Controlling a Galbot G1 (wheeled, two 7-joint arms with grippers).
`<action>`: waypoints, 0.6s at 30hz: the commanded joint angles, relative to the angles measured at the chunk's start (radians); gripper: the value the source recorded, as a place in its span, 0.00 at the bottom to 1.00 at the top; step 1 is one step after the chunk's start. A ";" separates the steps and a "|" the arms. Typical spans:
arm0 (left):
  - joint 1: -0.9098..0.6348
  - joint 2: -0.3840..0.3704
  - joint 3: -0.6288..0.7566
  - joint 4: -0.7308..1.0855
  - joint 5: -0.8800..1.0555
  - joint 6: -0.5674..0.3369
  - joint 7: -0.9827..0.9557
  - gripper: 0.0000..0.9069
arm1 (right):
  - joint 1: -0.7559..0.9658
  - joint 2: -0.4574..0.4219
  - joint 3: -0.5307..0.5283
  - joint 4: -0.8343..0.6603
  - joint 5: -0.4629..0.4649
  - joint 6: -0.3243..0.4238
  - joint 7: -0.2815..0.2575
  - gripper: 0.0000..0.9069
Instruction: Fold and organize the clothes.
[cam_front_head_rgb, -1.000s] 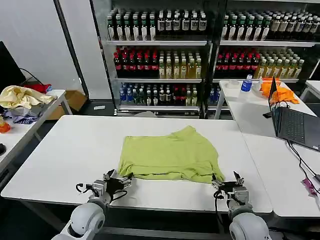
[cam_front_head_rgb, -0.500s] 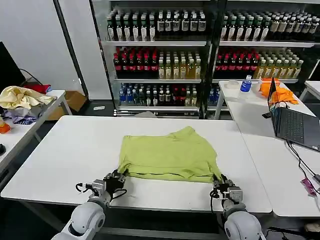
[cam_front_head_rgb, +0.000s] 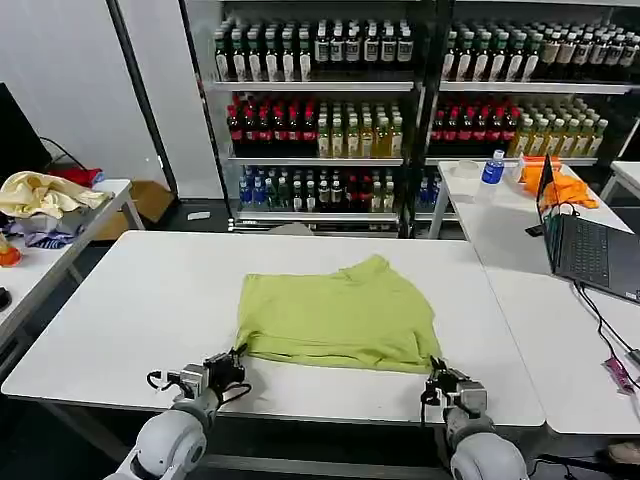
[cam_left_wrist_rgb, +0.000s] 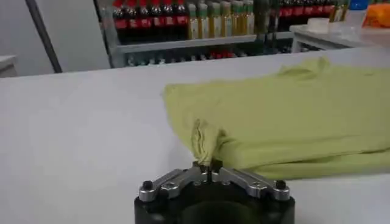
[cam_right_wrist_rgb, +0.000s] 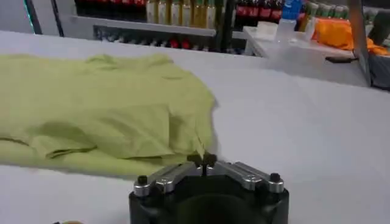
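1. The green T-shirt (cam_front_head_rgb: 337, 322) lies folded near the middle of the white table (cam_front_head_rgb: 140, 310), a bit toward the front edge. No print or writing shows on the side that faces up.
2. The left end effector (cam_front_head_rgb: 232, 365) sits low at the front left corner of the shirt. In the left wrist view its two fingers are pressed together on a small pinch of green cloth (cam_left_wrist_rgb: 205, 141), which stands up in a little fold.
3. The right end effector (cam_front_head_rgb: 442, 381) sits low at the front right corner of the shirt. In the right wrist view its fingers are closed on the edge of the shirt (cam_right_wrist_rgb: 202, 143).
4. The front edge of the shirt runs between the two end effectors.
5. A laptop (cam_front_head_rgb: 584, 240) stands open on the next table to the right, and a cable (cam_front_head_rgb: 598, 322) trails from it.
6. Behind the laptop are a bright orange cloth (cam_front_head_rgb: 566, 184) and a bottle with a blue label (cam_front_head_rgb: 492, 167). The writing on it is too small to read.
7. On a side table to the left is a heap of pale yellow and grey clothes (cam_front_head_rgb: 42, 203).
8. At the back are shelves of drink bottles (cam_front_head_rgb: 316, 125) with red, yellow, blue and dark labels. The names on them cannot be read.
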 joint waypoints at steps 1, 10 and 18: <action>0.229 0.018 -0.080 -0.218 0.007 0.002 -0.006 0.01 | -0.226 -0.002 0.056 0.220 -0.040 0.007 0.002 0.00; 0.342 0.046 -0.184 -0.329 0.026 0.015 -0.008 1.00 | -0.309 0.017 0.099 0.339 -0.111 0.011 -0.020 1.00; 0.243 0.104 -0.240 -0.328 0.051 0.017 -0.019 1.00 | -0.146 -0.051 0.147 0.303 -0.013 -0.007 -0.013 1.00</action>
